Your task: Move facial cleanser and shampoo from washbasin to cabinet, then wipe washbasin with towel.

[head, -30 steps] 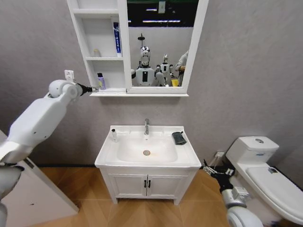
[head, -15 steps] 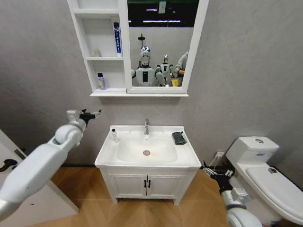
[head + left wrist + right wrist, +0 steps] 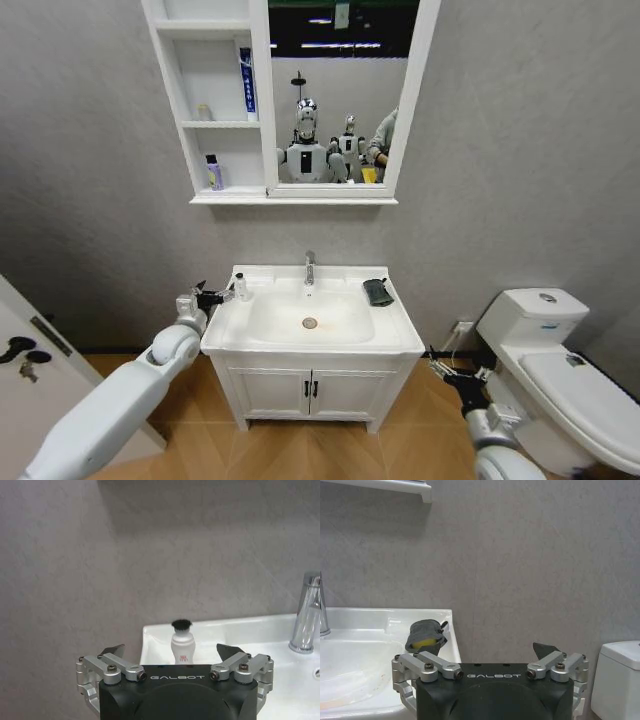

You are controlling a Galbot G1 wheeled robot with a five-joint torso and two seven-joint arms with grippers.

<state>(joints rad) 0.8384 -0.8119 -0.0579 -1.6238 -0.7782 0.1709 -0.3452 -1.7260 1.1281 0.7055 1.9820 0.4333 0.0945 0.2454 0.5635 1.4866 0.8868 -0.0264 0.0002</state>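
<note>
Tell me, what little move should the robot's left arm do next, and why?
Probably ease the open left gripper forward around the small white black-capped bottle standing on the white ceramic washbasin corner; it sits centred between the spread fingers, not yet enclosed. The right gripper waits low beside the basin.

You can read the word GALBOT in pale capitals on the black housing of the left gripper [image 3: 170, 652], low in the centre of the left wrist view, and the same word sits on the black housing of the right gripper [image 3: 490, 652], low in the centre of the right wrist view. The small white bottle [image 3: 182, 642] in the middle of the left wrist view carries a red mark on its front, too small for you to read.
</note>
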